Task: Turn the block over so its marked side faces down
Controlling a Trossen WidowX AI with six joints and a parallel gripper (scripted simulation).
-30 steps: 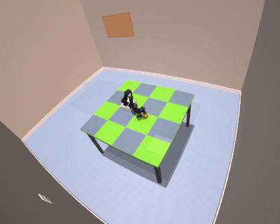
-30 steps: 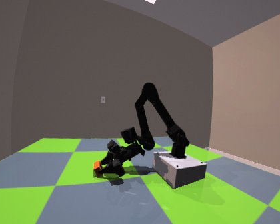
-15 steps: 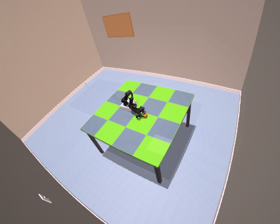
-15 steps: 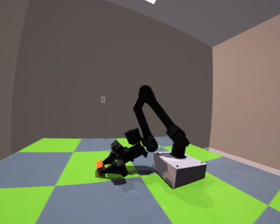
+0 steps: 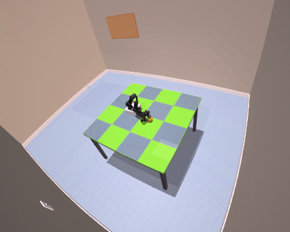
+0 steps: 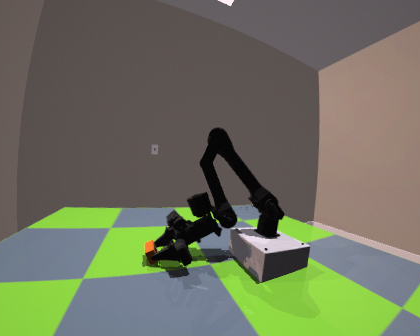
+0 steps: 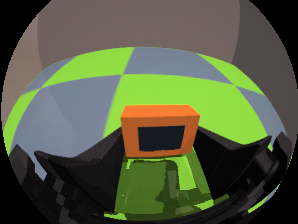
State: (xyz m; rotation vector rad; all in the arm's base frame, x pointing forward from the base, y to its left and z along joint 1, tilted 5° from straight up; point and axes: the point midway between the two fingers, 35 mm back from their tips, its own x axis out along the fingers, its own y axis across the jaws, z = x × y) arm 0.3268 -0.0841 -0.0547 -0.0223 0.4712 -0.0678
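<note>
The pincer [image 5: 149, 119] [image 6: 154, 252] [image 7: 158, 129] is gripping the orange block [image 5: 150, 119] [image 6: 150, 251] [image 7: 127, 136] by its two ends, its fingers pressed against the sides. The block sits right at the tips, its dark marked face turned back toward the pincer's palm, so it seems to stand on edge rather than flat. Below the pincer lies the checkered table [image 5: 141, 141] [image 6: 121, 310] [image 7: 165, 90], very near the block's lower edge (whether they touch, I can't quite tell).

The step in hand looks like finishing the tip and setting the block down. Done well, that means keeping the squeeze even while the pincer levels out, so the marked face rolls under, then letting the lower edge meet the table gently. Open the fingers slowly and equally; a sudden release while the block is on edge could drop it back mark-up. Afterward, draw the pincer straight back, away from the block, without brushing it.
</note>
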